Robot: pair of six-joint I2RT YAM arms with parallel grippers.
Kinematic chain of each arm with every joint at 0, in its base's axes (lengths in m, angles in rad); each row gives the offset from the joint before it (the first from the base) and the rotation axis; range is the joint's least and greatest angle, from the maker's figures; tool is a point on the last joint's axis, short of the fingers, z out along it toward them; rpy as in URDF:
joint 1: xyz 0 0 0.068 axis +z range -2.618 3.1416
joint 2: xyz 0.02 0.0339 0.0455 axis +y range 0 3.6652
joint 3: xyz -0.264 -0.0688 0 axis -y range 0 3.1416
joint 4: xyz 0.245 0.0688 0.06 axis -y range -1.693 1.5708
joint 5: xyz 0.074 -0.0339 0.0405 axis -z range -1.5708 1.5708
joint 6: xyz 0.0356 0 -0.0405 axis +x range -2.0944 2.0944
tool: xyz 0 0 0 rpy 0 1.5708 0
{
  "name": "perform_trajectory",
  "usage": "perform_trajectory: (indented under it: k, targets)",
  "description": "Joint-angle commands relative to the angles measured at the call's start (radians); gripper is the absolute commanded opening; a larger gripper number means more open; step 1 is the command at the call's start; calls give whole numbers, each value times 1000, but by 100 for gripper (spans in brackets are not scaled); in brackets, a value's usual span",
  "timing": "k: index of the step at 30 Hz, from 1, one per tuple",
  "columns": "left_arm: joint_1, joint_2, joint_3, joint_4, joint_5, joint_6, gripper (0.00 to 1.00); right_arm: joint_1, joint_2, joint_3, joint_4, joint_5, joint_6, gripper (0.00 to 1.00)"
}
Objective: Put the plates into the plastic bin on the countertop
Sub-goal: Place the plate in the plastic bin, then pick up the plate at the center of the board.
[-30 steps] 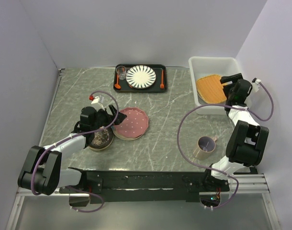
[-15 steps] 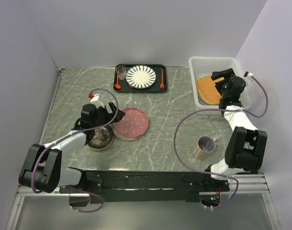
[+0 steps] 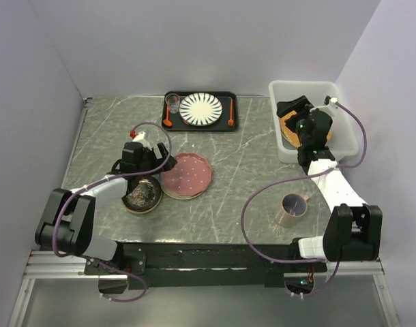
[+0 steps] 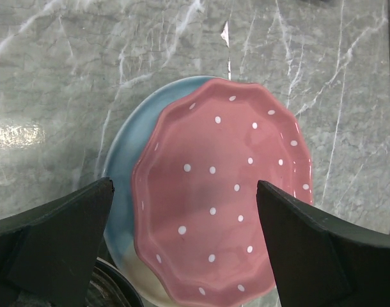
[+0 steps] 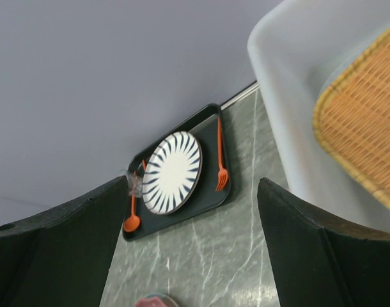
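Observation:
A pink plate with white dots (image 3: 187,175) lies on a pale blue plate (image 4: 123,167) on the countertop (image 3: 242,170). A dark brown patterned plate (image 3: 142,195) sits just to their left. My left gripper (image 3: 157,161) is open and empty, low over the pink plate (image 4: 227,198) with the jaws either side of it. The white plastic bin (image 3: 305,85) at the back right holds a tan woven plate (image 3: 287,131). My right gripper (image 3: 290,110) is open and empty above the bin's left side. The right wrist view shows the bin (image 5: 291,77) and the woven plate (image 5: 367,121).
A black tray (image 3: 220,124) at the back holds a striped white plate (image 3: 200,107), a glass (image 3: 172,102), an orange spoon (image 5: 131,220) and an orange fork (image 5: 220,173). A mug (image 3: 290,208) stands at the front right. Walls close in the left, back and right.
My right gripper swung left across the bin, away from the woven plate, which stays in the bin. My left gripper moved down a little, staying near the pink plate.

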Motion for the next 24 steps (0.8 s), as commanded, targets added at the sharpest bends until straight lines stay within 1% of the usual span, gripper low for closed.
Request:
perform_trajectory:
  k: [1,14,24]
  targets:
    - [-4,29,53,-13,-20,30,99,46,-44,-29,-10,-51,-14,88]
    - [-4,89,70,9,54,23,99,207,-13,-50,-50,-110,-11,88]
    - [-4,149,81,33,123,23,98,254,30,-75,-48,-148,-11,88]
